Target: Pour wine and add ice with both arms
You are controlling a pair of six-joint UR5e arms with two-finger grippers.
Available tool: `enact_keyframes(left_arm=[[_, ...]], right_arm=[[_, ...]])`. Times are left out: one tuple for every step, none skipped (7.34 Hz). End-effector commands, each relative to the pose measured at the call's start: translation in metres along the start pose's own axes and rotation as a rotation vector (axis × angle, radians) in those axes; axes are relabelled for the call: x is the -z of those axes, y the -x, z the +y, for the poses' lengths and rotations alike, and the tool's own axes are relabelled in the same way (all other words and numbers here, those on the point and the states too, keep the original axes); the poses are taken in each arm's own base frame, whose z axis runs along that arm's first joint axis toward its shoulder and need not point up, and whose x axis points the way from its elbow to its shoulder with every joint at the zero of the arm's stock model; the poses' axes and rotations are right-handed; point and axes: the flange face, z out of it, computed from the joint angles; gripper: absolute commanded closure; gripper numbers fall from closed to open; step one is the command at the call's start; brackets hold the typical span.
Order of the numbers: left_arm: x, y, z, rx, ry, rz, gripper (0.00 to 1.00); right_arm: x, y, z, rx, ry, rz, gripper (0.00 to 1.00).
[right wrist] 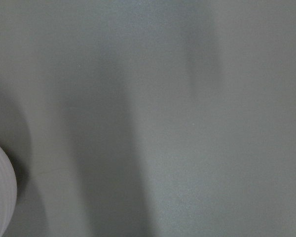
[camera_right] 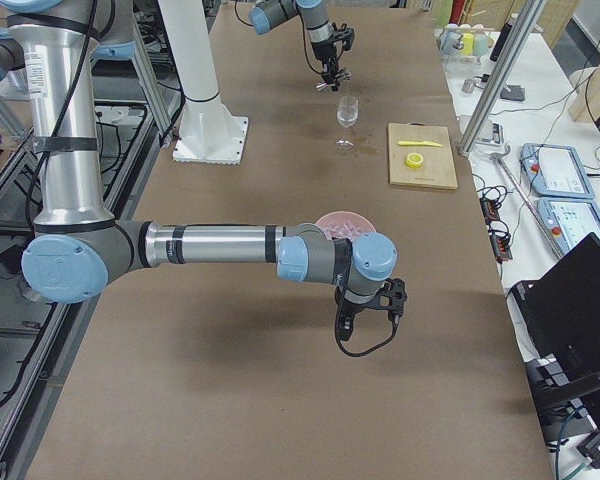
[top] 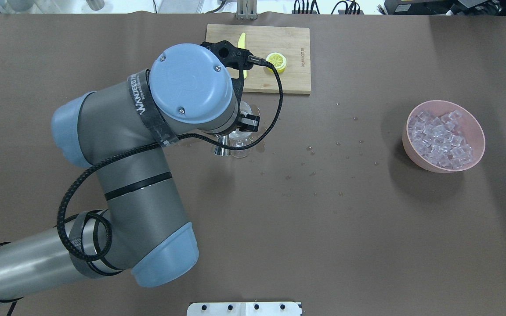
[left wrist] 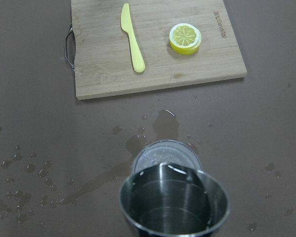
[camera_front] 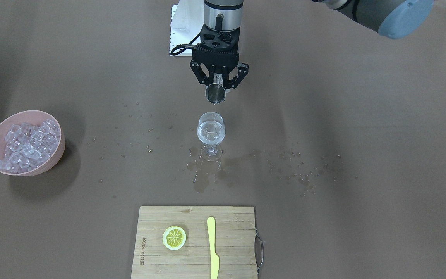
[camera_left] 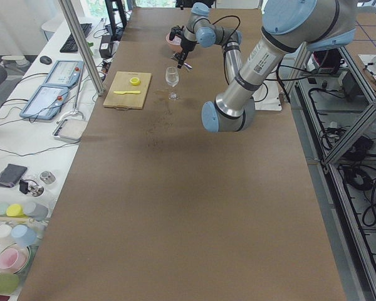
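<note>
My left gripper [camera_front: 219, 82] is clamped on a small polished steel measuring cup [camera_front: 215, 93], tilted with its lip right above a stemmed clear wine glass [camera_front: 211, 130]. The wine [camera_front: 211, 135], colourless and water-like, sits in the glass bowl.

Take the front-facing view as a clock with the glass at centre. My cup is at 12, a rectangular bamboo cutting board [camera_front: 157, 263] at 6, and a round pink bowl [camera_front: 58, 155] well apart at 9. The ice [camera_front: 27, 145], many small clear cubes, fills that bowl. On the board lie 1 yellow lemon slice [camera_front: 174, 237] and 1 yellow plastic knife [camera_front: 212, 248], apart from each other. Wet puddles and drops [camera_front: 203, 178] spread over the brown table [camera_front: 362, 232] from the glass foot toward 6 and 3.

From overhead, my own left wrist hides most of the glass. The board's burnt-in mark reads roughly "Joyoung". A black band on my forearm carries white letters, roughly "WANJEED".

My right gripper [camera_right: 370, 318] hangs just beside the bowl, and its jaws stand wide open.
</note>
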Motion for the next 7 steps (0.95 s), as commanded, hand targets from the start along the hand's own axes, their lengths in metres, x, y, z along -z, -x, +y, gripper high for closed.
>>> enact_keyframes(left_arm=[[0.011,-0.007,-0.003,-0.019,0.048,-0.077,1.0],[0.019,-0.01,-0.004,-0.039,0.077,-0.106,1.0],[0.023,-0.015,-0.006,-0.04,0.084,-0.105,1.0],[0.016,-0.03,-0.016,-0.04,0.096,-0.123,1.0],[0.005,-0.05,-0.028,-0.043,0.113,-0.15,1.0],[-0.002,-0.055,-0.033,-0.05,0.123,-0.167,1.0],[-0.007,-0.052,-0.032,-0.063,0.13,-0.181,1.0]], right_arm=[[0.0,0.0,0.0,-0.001,0.0,-0.001,0.0],[0.0,0.0,0.0,-0.001,0.0,-0.001,0.0],[-0.001,-0.001,0.0,-0.002,0.002,-0.001,0.0],[-0.002,0.001,0.0,-0.001,0.006,-0.001,0.0],[-0.004,0.0,0.0,-0.003,0.008,-0.006,0.0],[-0.004,0.0,-0.001,-0.002,0.009,-0.006,0.0],[-0.005,-0.001,-0.001,-0.005,0.012,-0.007,0.0]])
